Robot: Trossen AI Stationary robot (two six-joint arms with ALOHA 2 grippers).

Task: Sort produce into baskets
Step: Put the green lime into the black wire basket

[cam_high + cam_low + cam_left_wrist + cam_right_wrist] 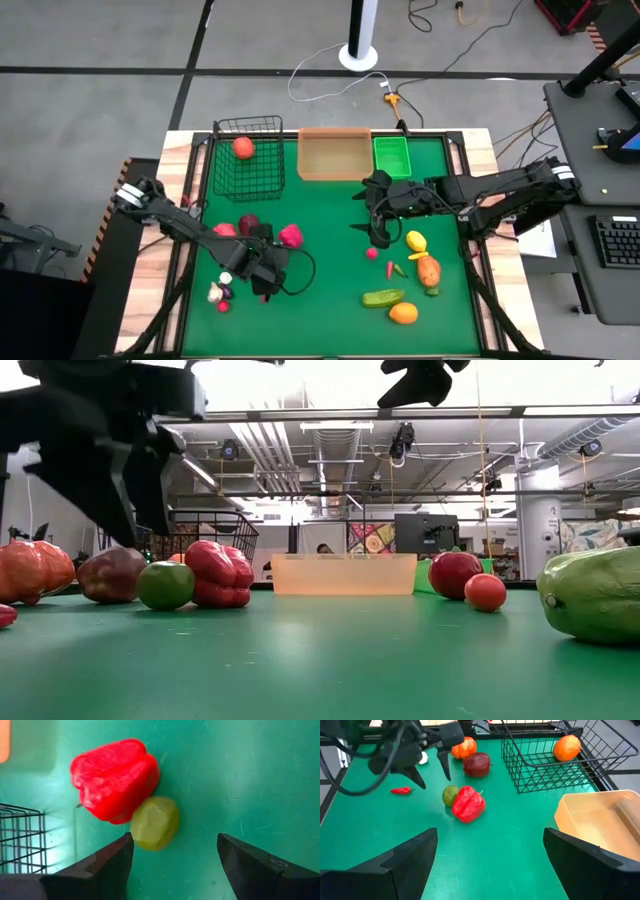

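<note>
Landmark: black wire basket [249, 157] at far-left of green worktop [320, 310]. Holds one orange-red round fruit [243, 148]. Tan tray [333, 153] just beside basket, green bin [391, 154] on tray's other side; both empty.

Left gripper [262, 272] near basket's front side, above the mat, jaws spread, pinching nothing. Directly ahead of it: red bell pepper [115, 777] touching small green round fruit [155, 822], both lying on mat, neither touched by fingers [107, 865]. Dark red round piece [476, 764] and orange-red piece [464, 747] near pepper, on its tray-far side. Small red chilli [401, 790] apart from them.

Right gripper [378, 230] well clear of basket, in front of green bin, raised, jaws spread wide, holding nothing.

Further from basket, near worktop's front right: yellow piece [417, 241], carrot-like orange piece [430, 271], green cucumber [383, 298], orange [403, 313].
</note>
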